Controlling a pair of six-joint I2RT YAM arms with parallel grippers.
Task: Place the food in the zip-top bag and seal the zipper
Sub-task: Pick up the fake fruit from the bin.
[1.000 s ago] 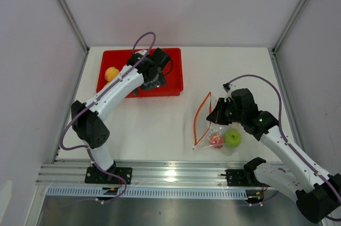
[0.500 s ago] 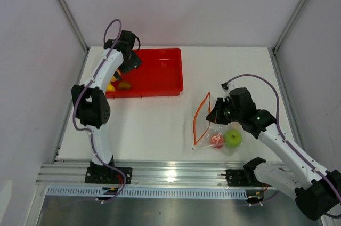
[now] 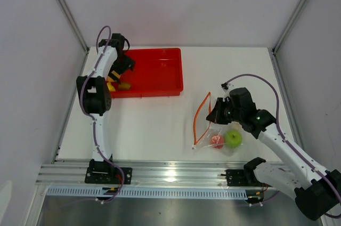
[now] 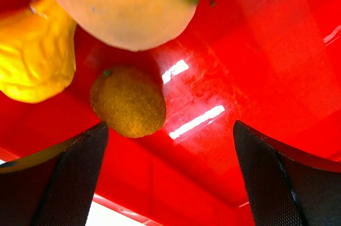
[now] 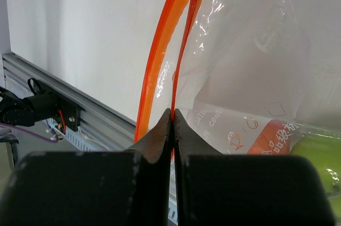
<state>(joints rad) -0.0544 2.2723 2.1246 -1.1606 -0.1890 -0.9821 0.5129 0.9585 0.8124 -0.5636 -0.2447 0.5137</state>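
Left fingers: they are standing wide apart and are gripping nothing.
Left gripper: it is hanging over the far left end of the red tray and is pointing down at the fruits there.
Right fingers: they are pressing tightly together, clamped on one strip of the zipper.
Right gripper: it is sitting at the mouth of the zip-top bag, on the near right part of the table.
Zipper: its other strip is bowing away from the pinched one, so the mouth is gaping toward the left.
Bag: it is lying on the table, well apart from the tray, and its clear wall is wrinkling.
Food inside the bag: the green apple and the red-pink fruit are resting side by side, the apple on the right.
Food in the tray: the orange-yellow peach, the yellow piece and the small brownish piece are lying close together in the left end.
Brownish piece: it is lying just beside the left finger; I cannot tell if they are touching.
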